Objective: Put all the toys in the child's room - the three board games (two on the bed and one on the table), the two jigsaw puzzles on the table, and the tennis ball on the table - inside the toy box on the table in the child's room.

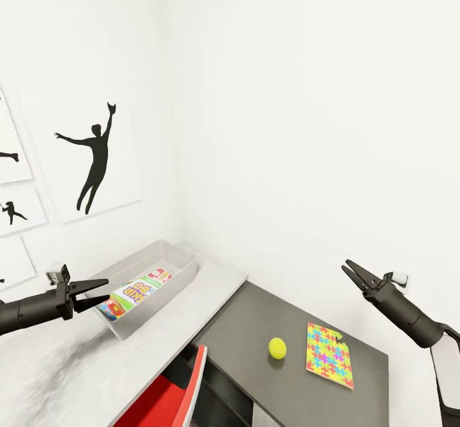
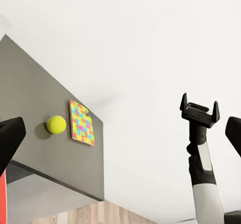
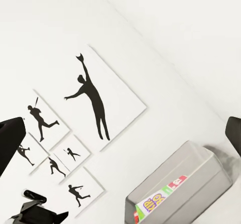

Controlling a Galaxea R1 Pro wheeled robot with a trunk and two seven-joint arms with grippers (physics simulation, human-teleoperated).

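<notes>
2 toys lie in plain sight on the dark cabinet point(image 1: 281, 312): the ball point(image 1: 277, 348) and, just beside it, 1 puzzle point(image 1: 329, 355) lying flat. The bin point(image 1: 167, 254) sits on the white table point(image 1: 96, 363) near the wall corner, with 1 green-edged game point(image 1: 137, 292) lying inside it. The left gripper point(image 1: 102, 291) hovers just beside the bin's near wall, jaws spread and holding nothing. The right gripper point(image 1: 350, 272) hangs in the air above the cabinet, well apart from the toys, jaws spread wide and empty.

The ball looks like the next pick, and the right arm is nearer. It would do well to come down from straight above with fingers opened wider than the ball, then close gently, since a round ball rolls off at a nudge. The puzzle is thin and flat, so it may need sliding to the cabinet edge first.

A red chair point(image 1: 182, 392) stands below the table.
</notes>
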